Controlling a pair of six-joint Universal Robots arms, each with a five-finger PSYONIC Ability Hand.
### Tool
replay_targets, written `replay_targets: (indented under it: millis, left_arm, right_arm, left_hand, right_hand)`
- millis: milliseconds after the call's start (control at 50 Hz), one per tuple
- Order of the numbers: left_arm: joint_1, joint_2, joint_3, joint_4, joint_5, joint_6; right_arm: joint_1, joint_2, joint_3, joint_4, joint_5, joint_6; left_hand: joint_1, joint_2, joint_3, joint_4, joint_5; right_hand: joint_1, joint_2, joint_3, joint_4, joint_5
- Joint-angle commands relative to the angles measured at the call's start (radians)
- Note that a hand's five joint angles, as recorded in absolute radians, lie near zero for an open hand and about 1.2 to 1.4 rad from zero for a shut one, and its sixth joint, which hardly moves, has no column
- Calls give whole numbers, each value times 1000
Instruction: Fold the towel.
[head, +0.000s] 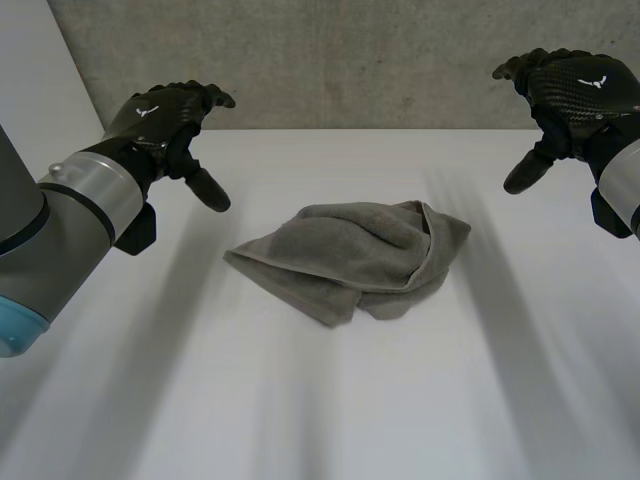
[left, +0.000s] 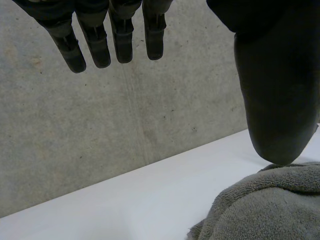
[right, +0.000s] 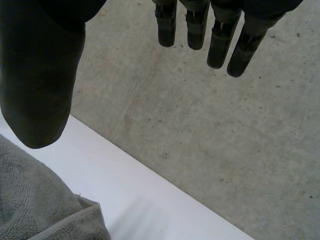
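— Where's the towel, then?

— The grey towel (head: 350, 260) lies in a rumpled heap on the white table (head: 400, 410); one flap is lapped loosely over the rest, and the edges are nowhere near lined up; the concrete wall (head: 350, 50) stands beyond the towel.

— And the hands?

— The left hand (head: 165, 118) hangs in the air off to the towel's left, well apart from it; its fingers are straight and stand wide of the thumb, with nothing in them; the right hand (head: 572, 92) is raised off to the towel's right, fingers relaxed and apart from the thumb, and empty too; neither touches the cloth.

— So how far along would you say?

— Hardly begun, by my reckoning; what's there looks like a bunch rather than a proper fold; I'd judge the towel needs spreading flat first and its corners found; then one clean half, and perhaps another; all of that looks left to do.
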Motion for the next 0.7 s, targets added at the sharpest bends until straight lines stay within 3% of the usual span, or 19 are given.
replay_targets:
  millis: [20,240,620,700]
  left_arm:
    - [0,-3,-2,1,1,2]
    - [1,9,-3,4,-5,-7]
    - [1,3,-12,8,2,1]
    - [-2,-18,-32,13,14,12]
  right_arm:
    - [3,1,2,0,-6,1]
    - [-7,49,-12,12,-39,131]
    - [-20,70,-17,40,-70,123]
    - [-21,86,-23,9,-93,56]
  left_hand:
    - [-95,-92,-58,-66,-49]
    - [-92,-89,-58,-66,-46]
    - [-95,-92,-58,-66,-49]
    - [-92,-89,-58,-66,-46]
  right_hand:
    - [-60,-81,-53,-76,-63]
    - [-60,-81,-53,-76,-63]
    - [-60,-81,-53,-76,-63]
    - [-60,-81,-53,-76,-63]
